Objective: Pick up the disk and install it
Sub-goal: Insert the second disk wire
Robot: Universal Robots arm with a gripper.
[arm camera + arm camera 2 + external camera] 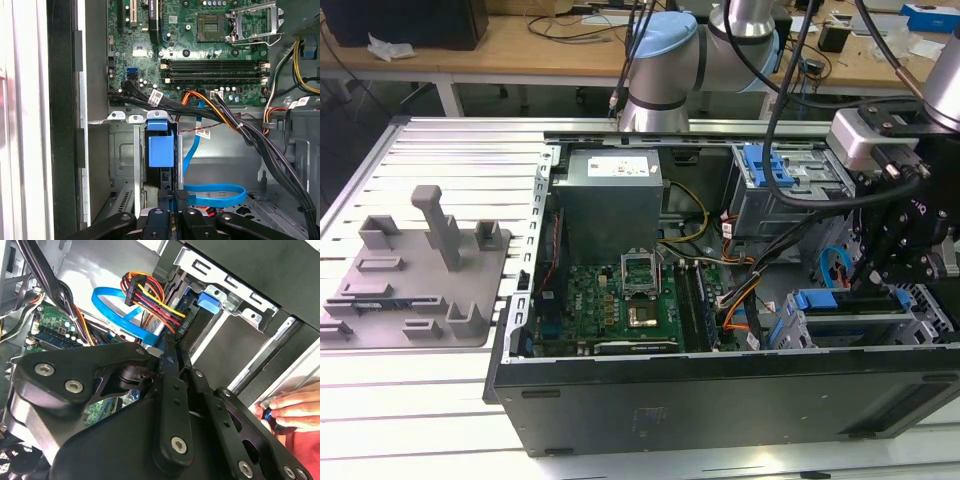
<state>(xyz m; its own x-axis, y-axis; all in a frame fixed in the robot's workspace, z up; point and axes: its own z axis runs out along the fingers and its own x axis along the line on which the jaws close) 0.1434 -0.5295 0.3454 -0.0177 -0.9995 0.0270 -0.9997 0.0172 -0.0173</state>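
The disk [161,149] stands edge-on in a slot of the metal drive cage [125,150], its bright blue carrier showing along the top. In the exterior view the disk [848,300] lies in the cage at the case's front right corner. My gripper [173,196] is at one end of the disk, its black fingers [182,194] drawn close on the blue carrier edge. In the second wrist view the gripper [166,347] narrows to a point at a bit of blue carrier [160,342]. In the exterior view my gripper [898,288] hangs over the cage's right end.
The open computer case [720,400] holds a motherboard [620,305], a grey power supply box [610,195] and a second cage with a blue bracket [768,168]. Black, orange and blue cables [215,192] cross beside the cage. A person's hand [295,407] rests at the case edge. A grey fixture [420,270] sits on the exterior view's left.
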